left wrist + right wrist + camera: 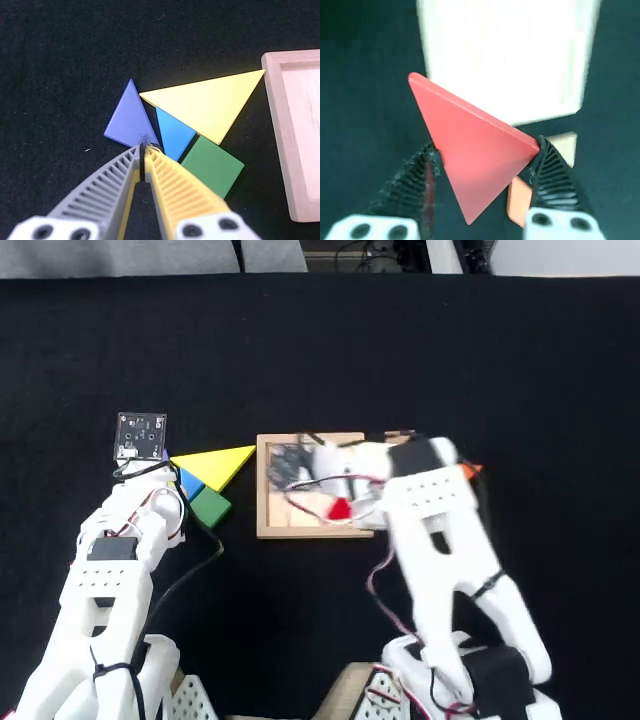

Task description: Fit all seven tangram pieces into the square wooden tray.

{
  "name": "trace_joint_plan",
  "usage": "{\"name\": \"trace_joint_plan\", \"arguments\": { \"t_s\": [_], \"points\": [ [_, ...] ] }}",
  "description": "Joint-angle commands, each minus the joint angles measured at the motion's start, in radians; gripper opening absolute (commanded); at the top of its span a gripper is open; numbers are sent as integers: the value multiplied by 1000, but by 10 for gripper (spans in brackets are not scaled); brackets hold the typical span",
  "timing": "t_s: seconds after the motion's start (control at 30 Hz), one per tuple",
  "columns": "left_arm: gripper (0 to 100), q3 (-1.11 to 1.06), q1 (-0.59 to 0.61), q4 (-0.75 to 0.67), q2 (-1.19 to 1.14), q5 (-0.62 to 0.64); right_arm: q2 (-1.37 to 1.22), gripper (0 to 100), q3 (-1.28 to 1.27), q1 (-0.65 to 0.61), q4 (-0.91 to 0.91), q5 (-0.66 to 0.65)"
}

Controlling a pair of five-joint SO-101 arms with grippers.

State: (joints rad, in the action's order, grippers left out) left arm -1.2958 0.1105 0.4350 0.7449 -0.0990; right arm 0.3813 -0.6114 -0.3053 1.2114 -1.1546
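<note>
A square wooden tray (263,490) is seen near the middle of a black tabletop (400,350), with two white arms reaching in from the near edge. The right gripper (487,150) is held over the tray and is clamped on a red triangle (340,509), which is pinched by its edges between the two black fingers. A small orange piece (468,471) is seen on the tabletop just outside the tray's right rim, partly hidden by the right arm. Four pieces are clustered on the tabletop beside the tray's left rim. A large yellow triangle (210,102) is laid with one sharp tip just beside the tray's far left corner. A blue piece (174,132) is tucked against one of the yellow triangle's short edges, and a green square (212,167) is set beside the blue piece, on the side nearer the tray. A purple triangle (129,120) is placed on the cluster's far side from the tray, with one corner meeting the yellow triangle. The left gripper (145,149) is positioned at the purple triangle's near corner, its grey and yellow fingers pressed together with nothing seen between them.
</note>
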Motion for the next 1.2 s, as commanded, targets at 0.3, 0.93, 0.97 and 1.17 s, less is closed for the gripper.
{"name": "trace_joint_plan", "arguments": {
  "t_s": [0.3,0.93,0.97,1.17],
  "points": [
    [30,7,4,-15,2,6,-33,158,61,-189,-127,215],
    [30,7,7,-15,2,6,-355,156,231,-130,-38,272],
    [30,7,7,-15,2,6,-357,156,217,-120,-37,261],
    [30,7,7,-15,2,6,-349,159,162,-43,-31,195]
  ]
}}
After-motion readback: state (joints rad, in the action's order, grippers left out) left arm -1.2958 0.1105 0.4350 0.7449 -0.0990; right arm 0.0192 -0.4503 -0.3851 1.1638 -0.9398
